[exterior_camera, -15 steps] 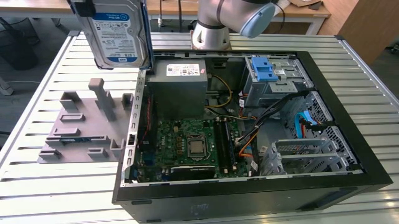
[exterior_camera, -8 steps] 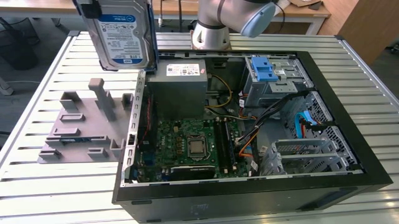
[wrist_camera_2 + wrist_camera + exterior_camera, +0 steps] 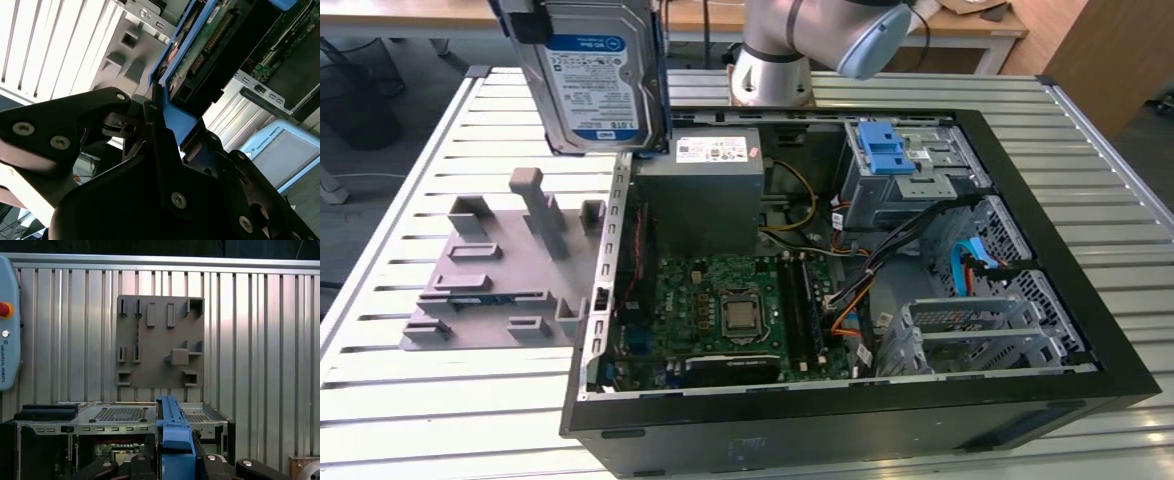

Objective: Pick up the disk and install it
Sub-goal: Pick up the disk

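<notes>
The disk, silver-grey with a white-and-blue label and blue plastic frame, hangs upright on edge, well above the tabletop, its label facing the exterior view, clamped in the claw.

My black metal pincer is dotted with silver screw heads. The flat silver-grey metal disk wears a white-and-blue label and a blue plastic bracket; in the second wrist view its underside is a green circuit board. The pale silver slatted metal table runs in parallel stripes. The plastic fixture plate is plain matt grey. The black computer case shows a green motherboard, a grey metal box with a white sticker, and a grey metal cage with a blue plastic latch.
</notes>
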`<act>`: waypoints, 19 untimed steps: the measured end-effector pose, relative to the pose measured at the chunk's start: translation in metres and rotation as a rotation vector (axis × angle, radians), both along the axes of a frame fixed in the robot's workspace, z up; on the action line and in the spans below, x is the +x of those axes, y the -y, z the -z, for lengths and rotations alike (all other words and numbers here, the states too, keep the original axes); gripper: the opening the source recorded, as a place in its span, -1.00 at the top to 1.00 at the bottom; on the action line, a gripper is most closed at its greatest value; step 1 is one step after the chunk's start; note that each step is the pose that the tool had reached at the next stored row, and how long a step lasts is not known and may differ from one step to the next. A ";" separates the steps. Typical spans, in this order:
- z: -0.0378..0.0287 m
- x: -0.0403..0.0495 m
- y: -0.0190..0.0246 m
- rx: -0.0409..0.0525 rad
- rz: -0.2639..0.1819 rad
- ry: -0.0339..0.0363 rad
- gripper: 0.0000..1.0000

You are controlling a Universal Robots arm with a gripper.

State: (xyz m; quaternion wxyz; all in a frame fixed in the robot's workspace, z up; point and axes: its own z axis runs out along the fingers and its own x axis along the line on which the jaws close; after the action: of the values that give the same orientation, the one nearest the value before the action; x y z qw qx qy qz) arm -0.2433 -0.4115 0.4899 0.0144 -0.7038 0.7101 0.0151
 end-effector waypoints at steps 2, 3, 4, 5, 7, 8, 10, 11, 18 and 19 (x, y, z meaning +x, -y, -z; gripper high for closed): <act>0.0000 0.0029 0.0014 0.0000 0.000 0.0000 0.27; 0.0000 0.0042 0.0020 0.0000 0.000 0.0000 0.27; 0.0000 0.0055 0.0026 0.0000 0.000 0.0000 0.27; 0.0000 0.0068 0.0032 0.0000 0.000 0.0000 0.27; 0.0000 0.0094 0.0045 0.0000 0.000 0.0000 0.27; 0.0000 0.0107 0.0051 0.0000 0.000 0.0000 0.27; 0.0000 0.0135 0.0065 0.0000 0.000 0.0000 0.27; 0.0000 0.0149 0.0072 0.0000 0.000 0.0000 0.27; 0.0000 0.0247 0.0118 0.0000 0.000 0.0000 0.27; 0.0000 0.0261 0.0124 0.0000 0.000 0.0000 0.27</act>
State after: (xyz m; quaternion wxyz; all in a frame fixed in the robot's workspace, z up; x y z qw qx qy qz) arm -0.2173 -0.4239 0.4899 0.0144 -0.7038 0.7101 0.0151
